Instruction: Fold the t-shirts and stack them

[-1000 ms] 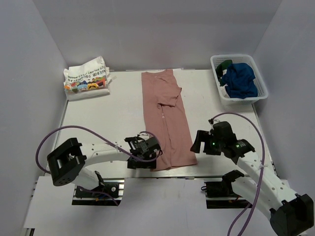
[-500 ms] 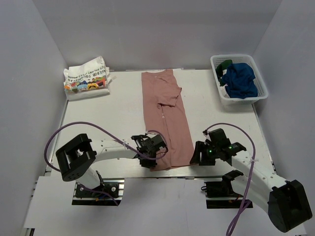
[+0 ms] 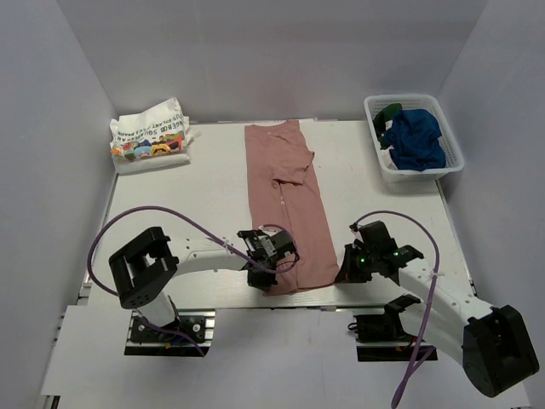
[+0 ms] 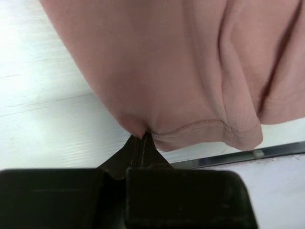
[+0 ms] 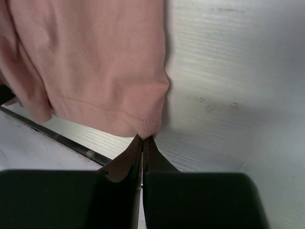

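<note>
Pink tee [image 3: 285, 200] lies mid-table [image 3: 196, 204] as a long narrow strip, collar at the far end, hem at the near edge. L gripper [image 4: 142, 139] is pinched tight on the near-left hem corner. R gripper [image 5: 143, 139] is clamped likewise on the near-right corner, and each has only a small nip of fabric at the stitched hem.

My read: thin cotton, light, floppy, so it'll sag btwn the two holds and drag on the tabletop. The hem seam is the thickest bit and the best place to hold.

Writing: folded white tee [image 3: 149, 136] at the far-left corner has black lettering plus colour print — too small to read. No label seen on the pink one.

Navy tee [image 3: 417, 141] and green tee [image 3: 390, 111] sit in the basket [image 3: 375, 106], far right.
</note>
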Available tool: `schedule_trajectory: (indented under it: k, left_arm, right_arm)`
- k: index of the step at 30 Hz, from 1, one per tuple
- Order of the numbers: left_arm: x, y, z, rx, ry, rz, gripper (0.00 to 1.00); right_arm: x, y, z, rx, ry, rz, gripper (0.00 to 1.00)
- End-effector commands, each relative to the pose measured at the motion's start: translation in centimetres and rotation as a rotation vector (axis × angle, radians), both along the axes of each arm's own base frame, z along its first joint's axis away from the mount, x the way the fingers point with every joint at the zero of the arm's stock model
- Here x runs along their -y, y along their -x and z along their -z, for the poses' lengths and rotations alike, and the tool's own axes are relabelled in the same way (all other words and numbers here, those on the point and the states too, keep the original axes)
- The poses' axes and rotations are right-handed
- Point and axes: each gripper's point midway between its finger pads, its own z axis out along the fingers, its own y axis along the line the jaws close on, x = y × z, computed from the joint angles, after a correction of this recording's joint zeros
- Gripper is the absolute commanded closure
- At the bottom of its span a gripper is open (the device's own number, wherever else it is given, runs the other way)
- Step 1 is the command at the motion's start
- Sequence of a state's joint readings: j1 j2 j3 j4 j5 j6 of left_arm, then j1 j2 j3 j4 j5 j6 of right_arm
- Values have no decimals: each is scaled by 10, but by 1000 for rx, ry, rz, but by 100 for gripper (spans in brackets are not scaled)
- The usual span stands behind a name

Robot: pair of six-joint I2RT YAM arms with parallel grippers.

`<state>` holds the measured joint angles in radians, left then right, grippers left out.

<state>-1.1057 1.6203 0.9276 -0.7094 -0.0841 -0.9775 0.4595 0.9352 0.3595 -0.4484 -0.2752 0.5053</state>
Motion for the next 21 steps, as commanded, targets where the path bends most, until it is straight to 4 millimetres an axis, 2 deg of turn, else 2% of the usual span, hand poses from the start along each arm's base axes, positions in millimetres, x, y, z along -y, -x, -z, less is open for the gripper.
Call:
schedule_trajectory:
  k: [1,2,4,5,6,7,9,10,12,14,15,16,18,19,20,21]
  left_arm:
    - [2,-16,-20,84,-29,-5,100]
    - [3,-19,-23,93,-32,-7,100]
    - [4,-26,-33,99,-20,-28,100]
    - [-4,-30,-34,113,-55,-42,100]
    - [-7,-34,-37,129,-69,-69,100]
    - [-5,-44,-46,157,-67,-88,100]
    - [-9,-55,-48,187,-112,-106,100]
    - [-5,-68,-56,222,-108,-125,100]
    - [-10,-81,-63,253,-143,-151,100]
    - [-10,-106,-75,301,-138,-216,100]
    - [-11,-114,-76,312,-143,-233,100]
    - [-10,-128,-80,330,-140,-243,100]
    - [-6,-146,-90,355,-128,-259,100]
    - [-13,-158,-92,362,-148,-271,100]
    - [-14,-166,-94,370,-158,-288,100]
    - [-9,-177,-97,374,-156,-293,100]
  right_arm:
    - [-12,-32,-37,139,-18,-25,100]
    - [-9,-33,-38,147,6,-22,100]
    - [-15,-45,-53,201,-12,-25,100]
    - [-14,-49,-55,217,-2,-19,100]
    - [-17,-58,-67,251,-10,-16,100]
    - [-16,-61,-65,254,9,-11,100]
    - [-14,-73,-69,273,43,8,100]
    - [-12,-81,-72,283,65,22,100]
    - [-16,-96,-82,326,68,36,100]
    - [-25,-116,-99,394,37,48,100]
    - [-25,-121,-101,406,41,62,100]
    - [-27,-131,-113,442,38,74,100]
    - [-29,-144,-111,450,56,78,100]
    - [-34,-155,-127,486,46,75,100]
    - [-38,-160,-117,458,63,64,100]
    - [-42,-167,-125,475,55,65,100]
